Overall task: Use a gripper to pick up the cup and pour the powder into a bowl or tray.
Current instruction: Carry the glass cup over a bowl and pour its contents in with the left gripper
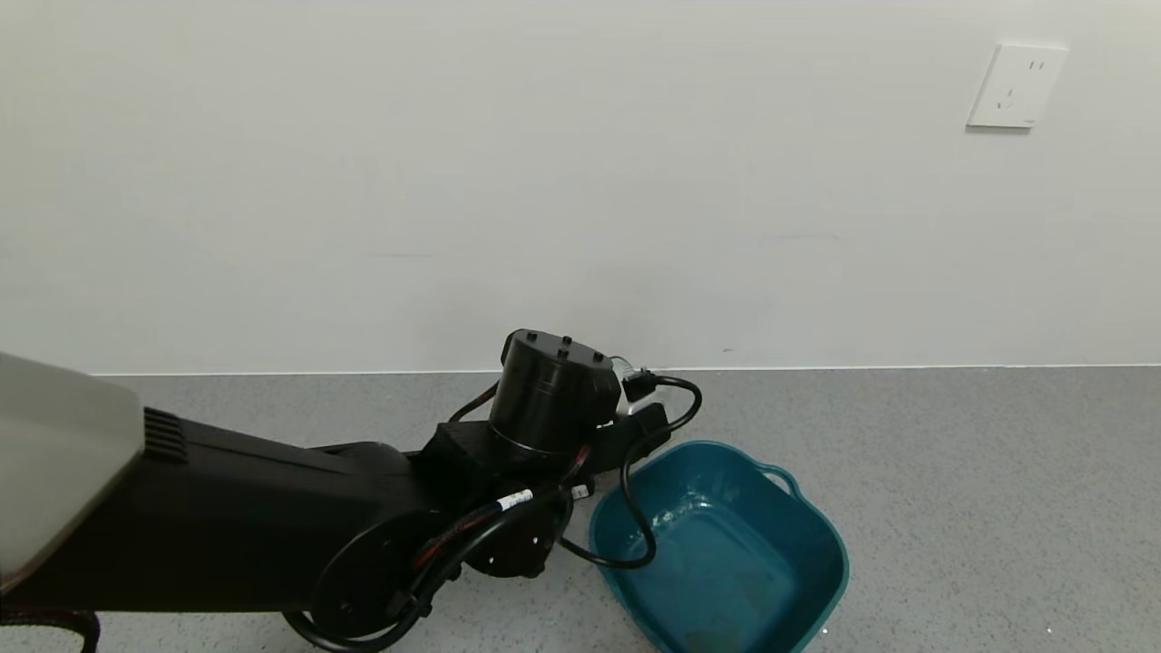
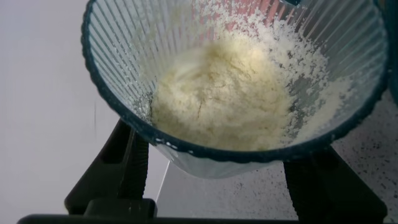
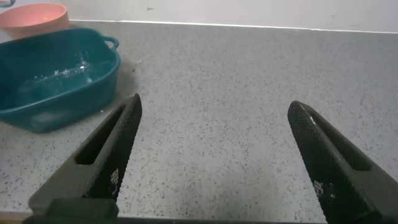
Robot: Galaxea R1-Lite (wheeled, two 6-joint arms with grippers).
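1. Grey speckled countertop (image 1: 952, 472) runs up to a plain white wall, with the teal basin (image 1: 726, 553) sitting near the front edge.
2. From the head view, the left gripper (image 1: 635, 399) hangs just beyond the basin's far rim, wrist bulk hiding nearly all of the cup (image 1: 624, 370); only a sliver of glass shows.
3. Its wrist view fills that gap: black fingers (image 2: 134, 158) are clamped on either side of the ribbed cup (image 2: 236, 81), which is tipped toward the lens with clumpy white powder (image 2: 221, 96) heaped inside, probably poised for pouring.
4. Only the right wrist view shows the pink bowl (image 3: 34, 18) behind the basin (image 3: 56, 74); the right gripper (image 3: 214, 155) idles nearby, jaws spread wide with nothing between them.
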